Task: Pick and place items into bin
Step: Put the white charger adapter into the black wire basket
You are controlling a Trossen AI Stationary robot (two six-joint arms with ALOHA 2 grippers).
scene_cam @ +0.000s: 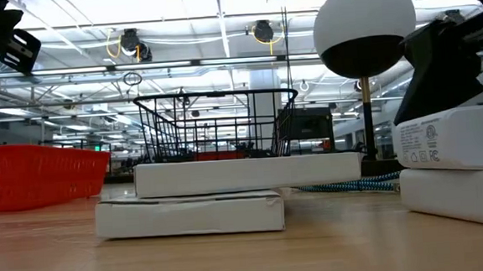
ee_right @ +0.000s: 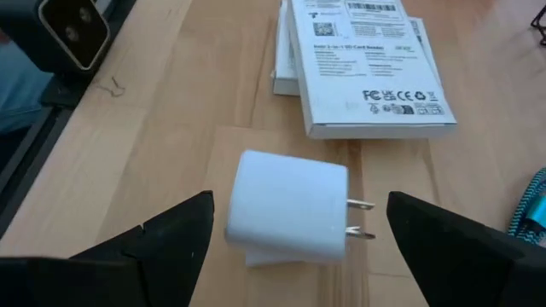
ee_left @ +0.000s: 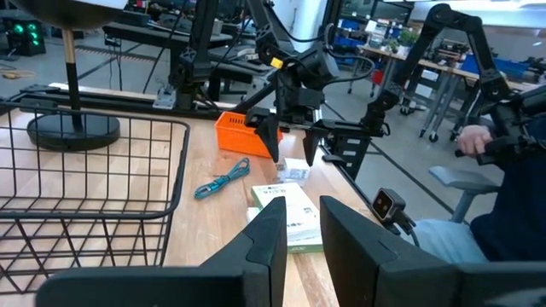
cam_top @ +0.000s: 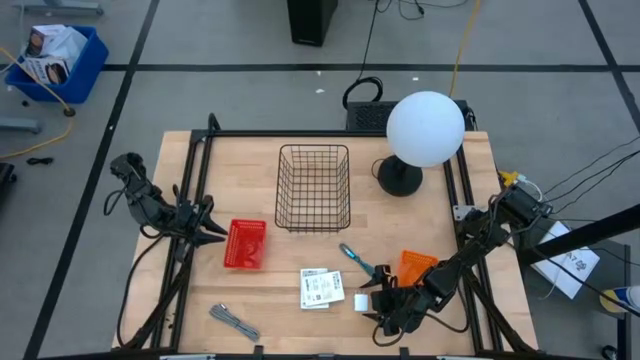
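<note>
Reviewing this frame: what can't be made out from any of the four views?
- Wire basket: its floor is screened by the stacked packets in the low view; too small from above to rule out contents.
- White charger blocks: the lower one is mostly covered by the upper.
- Grey tool: too small in the high view to identify.
- Packet print: mostly unreadable.

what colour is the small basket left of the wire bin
Red, a small mesh basket; the high view shows it best.
</note>
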